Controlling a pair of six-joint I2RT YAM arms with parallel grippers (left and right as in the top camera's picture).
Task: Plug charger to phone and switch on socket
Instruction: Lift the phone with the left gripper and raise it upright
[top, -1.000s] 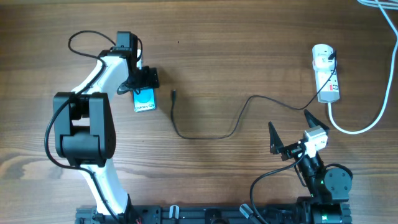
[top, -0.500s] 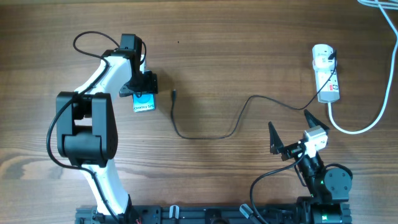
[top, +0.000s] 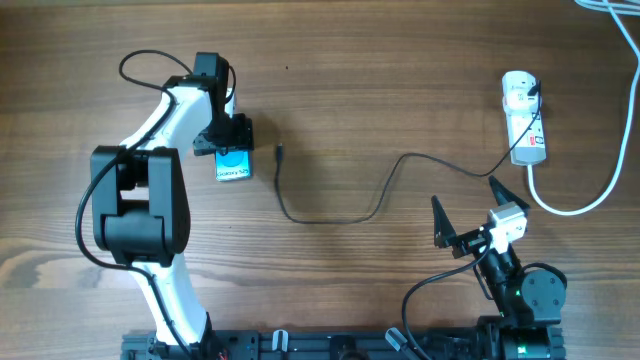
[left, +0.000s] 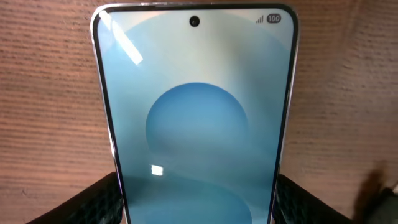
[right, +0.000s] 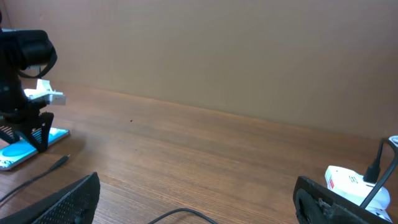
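Observation:
The phone (top: 232, 167) lies flat on the table, cyan screen up. My left gripper (top: 226, 134) is down over its far end. In the left wrist view the phone (left: 196, 112) fills the frame and my left gripper (left: 196, 202) has one finger pressed against each long edge. The charger, a thin black cable (top: 330, 219), has its connector tip (top: 279, 153) just right of the phone and runs right to the socket (top: 523, 118). My right gripper (top: 462, 192) is open and empty, raised at the front right. The right wrist view shows its fingers (right: 196, 186) wide apart, the phone (right: 22, 151) far left and the socket (right: 351, 183) at right.
A thick white cord (top: 590, 200) loops from the socket toward the right table edge. The black cable curves across the middle of the table between the two arms. The left arm (right: 25, 81) stands over the phone in the right wrist view.
My left gripper shifted slightly toward the phone and its fingers narrowed onto the phone's edges. The phone, cable and right arm have not moved.

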